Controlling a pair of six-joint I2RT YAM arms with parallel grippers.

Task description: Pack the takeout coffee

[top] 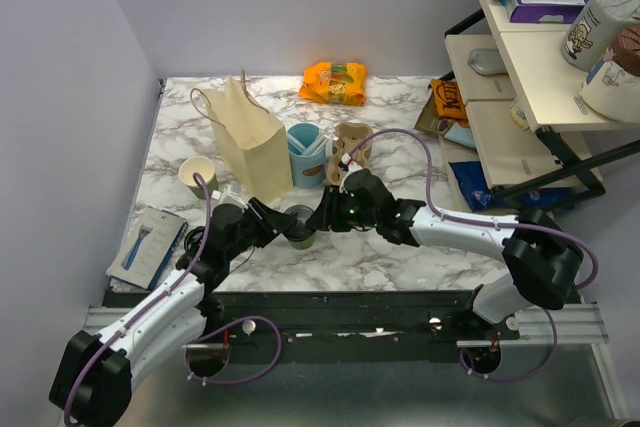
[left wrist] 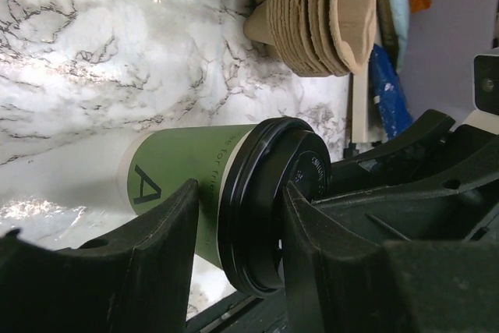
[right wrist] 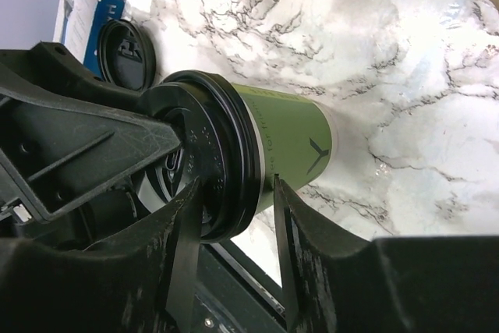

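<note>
The takeout coffee (top: pixel 299 229), a green paper cup with a black lid (left wrist: pixel 269 200), stands at the near edge of the marble table between both grippers. My left gripper (top: pixel 278 224) comes in from the left and is turned on its side. Its jaws are half parted across the lid's rim (left wrist: pixel 242 228): one finger lies over the lid's top, the other beside the green wall, with a gap to the rim. My right gripper (top: pixel 322 215) does the same from the other side (right wrist: pixel 234 200), also half open. The tan paper bag (top: pixel 250 137) stands upright behind.
A lidless green-and-white cup (top: pixel 198 175) stands at the left. A light-blue cup (top: pixel 306 152) and stacked pulp carriers (top: pixel 350 147) sit beside the bag. A spare black lid (right wrist: pixel 125 52) and a blue box (top: pixel 148 245) lie near left. Shelves (top: pixel 520 57) stand at the right.
</note>
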